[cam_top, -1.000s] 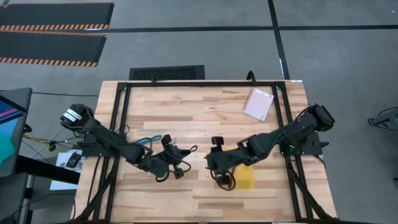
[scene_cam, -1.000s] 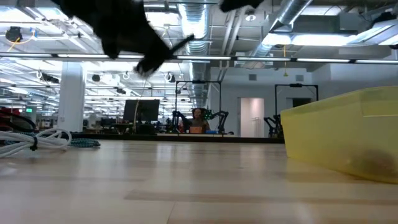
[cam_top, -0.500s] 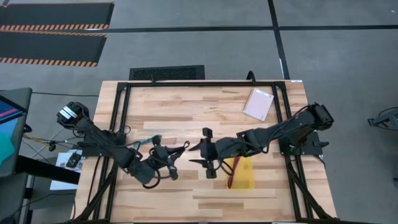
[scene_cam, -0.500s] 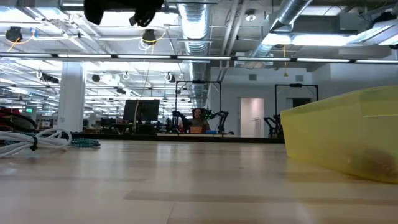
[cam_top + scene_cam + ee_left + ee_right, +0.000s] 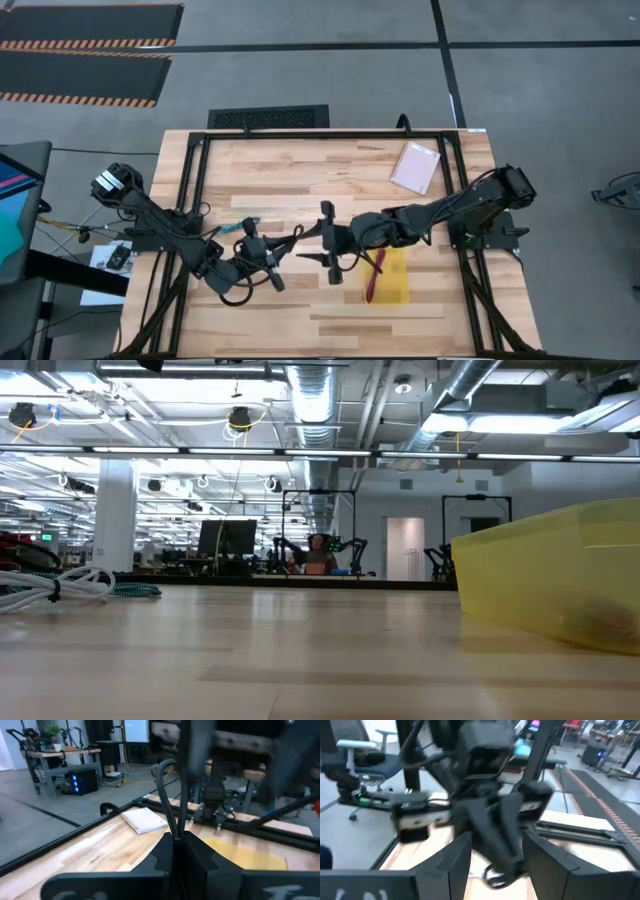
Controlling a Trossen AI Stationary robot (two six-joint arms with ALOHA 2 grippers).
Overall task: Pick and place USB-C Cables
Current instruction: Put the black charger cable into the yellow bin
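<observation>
My left gripper [image 5: 272, 252] is raised above the table's middle and is shut on the black USB-C cable [image 5: 297, 236]. My right gripper [image 5: 330, 242] is open just to its right, facing it. In the right wrist view the open fingers [image 5: 454, 855] stand on either side of the left gripper's tip; whether they touch the cable does not show. The red cable [image 5: 374, 277] lies in the yellow tray [image 5: 396, 287]. The teal cable [image 5: 240, 225] lies on the table beside the left arm, and the white cable [image 5: 62, 584] lies next to the teal one [image 5: 135, 590]. My left gripper pinches the black cable bundle between its two shut fingers [image 5: 176, 840]. A narrow loop of the bundle [image 5: 167, 790] sticks out past the fingertips. The cable is lifted clear of the table and points toward the right gripper.
A flat pale pink packet [image 5: 415, 167] lies at the table's far right. The yellow tray's wall [image 5: 560, 580] stands at the right of the low view. The black frame rails [image 5: 200, 170] run along the table's edges. Bare wood [image 5: 300, 170] lies across the far middle.
My right gripper has moved off the yellow tray toward the table's left and far side, up to the left gripper, and the red cable now lies uncovered in the tray. My left gripper has risen with the black cable; the dark arm has left the low view upward.
</observation>
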